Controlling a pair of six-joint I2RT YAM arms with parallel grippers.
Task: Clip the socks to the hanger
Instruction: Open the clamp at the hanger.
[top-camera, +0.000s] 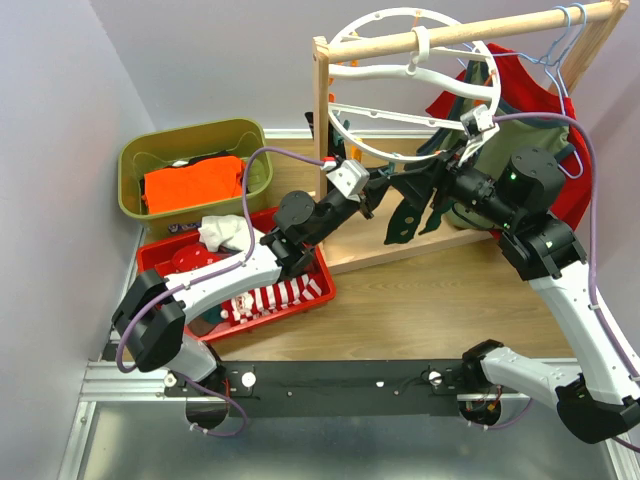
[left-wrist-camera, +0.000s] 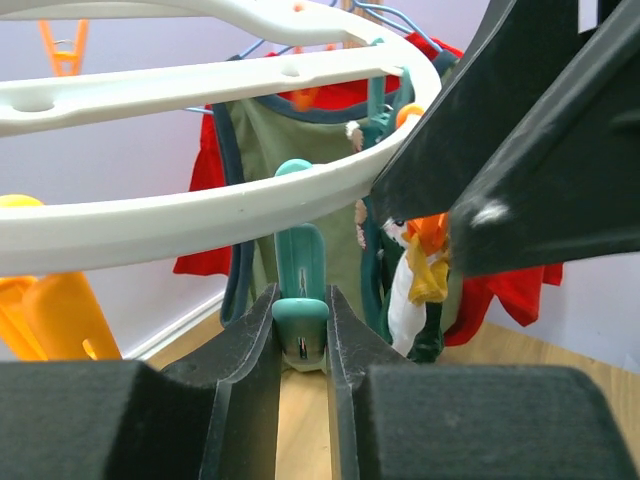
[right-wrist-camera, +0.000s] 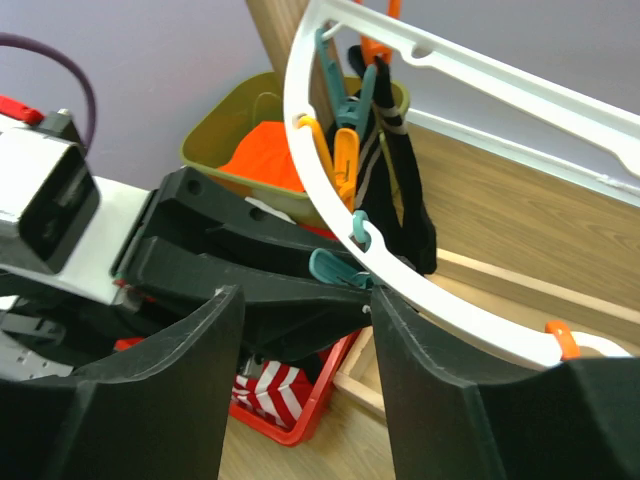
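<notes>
Teal clip (left-wrist-camera: 298, 262) pinched tight in the left gripper (left-wrist-camera: 301, 297), right gripper (right-wrist-camera: 305, 300) wide open, empty.
The hanger (left-wrist-camera: 200, 215) hangs off the rack (top-camera: 322, 120) by the far edge, with several socks clipped on. Both grippers are nose to nose under its near rim, pretty cramped. More socks (top-camera: 265, 298) sit in the tray (top-camera: 328, 285) by the left edge.

1. The large round white plastic ring hanger (left-wrist-camera: 200, 215) was cut off by the left and top edges of the left wrist view.
2. The red plastic tray (top-camera: 328, 288) was partly covered by the left arm (top-camera: 235, 272); what lay beneath could not be made out.
3. The orange folded garment (right-wrist-camera: 265, 165) was partly hidden behind the hanger's rim in the right wrist view.
</notes>
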